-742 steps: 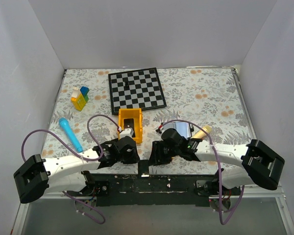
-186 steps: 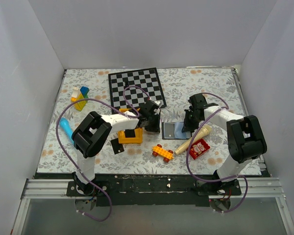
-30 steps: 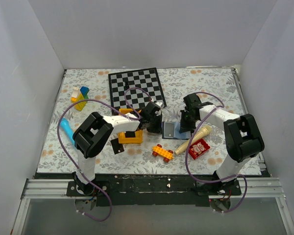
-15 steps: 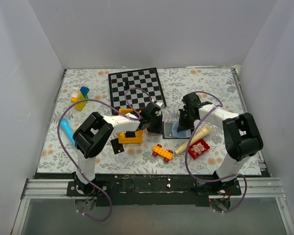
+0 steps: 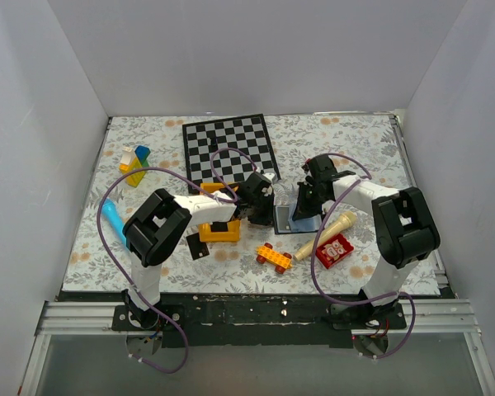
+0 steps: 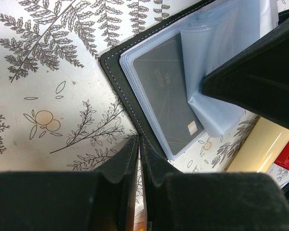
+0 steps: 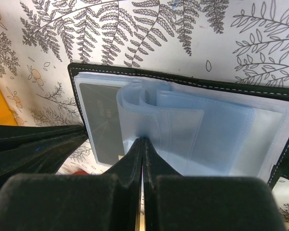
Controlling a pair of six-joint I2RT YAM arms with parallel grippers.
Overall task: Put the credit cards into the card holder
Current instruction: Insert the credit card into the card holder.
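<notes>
**Open card holder met by both grippers from opposite sides**

The card holder (image 6: 126,89) is seen lying open on the floral table cover (image 5: 355,157), just in front of the chessboard (image 5: 229,150) and between the two wrists. Its blue-grey plastic sleeves are exposed. One credit card (image 6: 166,96) is seen lodged flat inside the sleeve nearest the left arm, a small pale mark showing at one corner.

The left arm is folded, its elbow raised over the near-left part of the table. Its forearm is stretched to the right across the yellow bin (image 5: 223,236). The left gripper (image 6: 138,139) is pointed down, with its fingers pressed together. The tips are set against the holder's black stitched edge, and nothing can be made out between them.

The right arm is bent in mirror fashion, its elbow held high on the right and its forearm directed left. The right gripper (image 7: 142,140) is also closed tight. Its tips are pushed into the bunched, curled-up sleeves at the middle of the holder. Whether a sleeve is actually nipped between them cannot be told.

A second card (image 5: 217,224) is seen in the yellow bin, and a third card (image 5: 196,246) lies on the cover just beside the bin. A cream toy microphone (image 5: 330,227) rests near the holder's right side.
</notes>
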